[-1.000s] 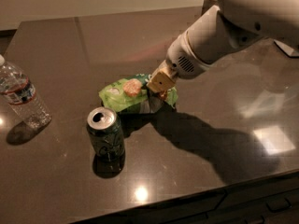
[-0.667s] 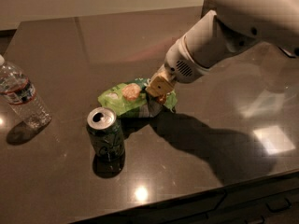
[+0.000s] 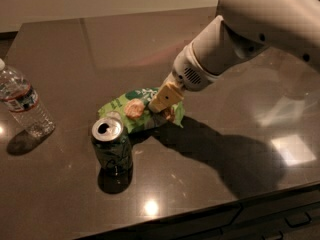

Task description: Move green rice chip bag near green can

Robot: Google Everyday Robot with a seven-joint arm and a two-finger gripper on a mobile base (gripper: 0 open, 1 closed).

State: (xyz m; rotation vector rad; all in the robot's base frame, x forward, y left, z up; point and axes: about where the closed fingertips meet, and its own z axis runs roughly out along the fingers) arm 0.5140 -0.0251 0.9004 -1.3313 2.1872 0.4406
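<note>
The green rice chip bag [image 3: 131,110] lies flat on the dark table [image 3: 215,184], light green with an orange-pink chip picture. Its left front edge is right beside the green can [image 3: 113,145], which stands upright just in front of it with its silver top open. My gripper [image 3: 165,104] comes down from the upper right on the white arm [image 3: 250,29] and is opening at the bag's right end, low over the table. The bag's right end is partly hidden by the gripper.
A clear plastic water bottle [image 3: 22,103] with a red-and-white label stands at the left edge of the table. The table's front edge [image 3: 210,211] runs along the bottom. The arm's shadow falls to the right of the can.
My gripper has moved a little left and toward the front with the bag, bringing the bag closer to the can. The can has shifted slightly and the bottle has not moved.
</note>
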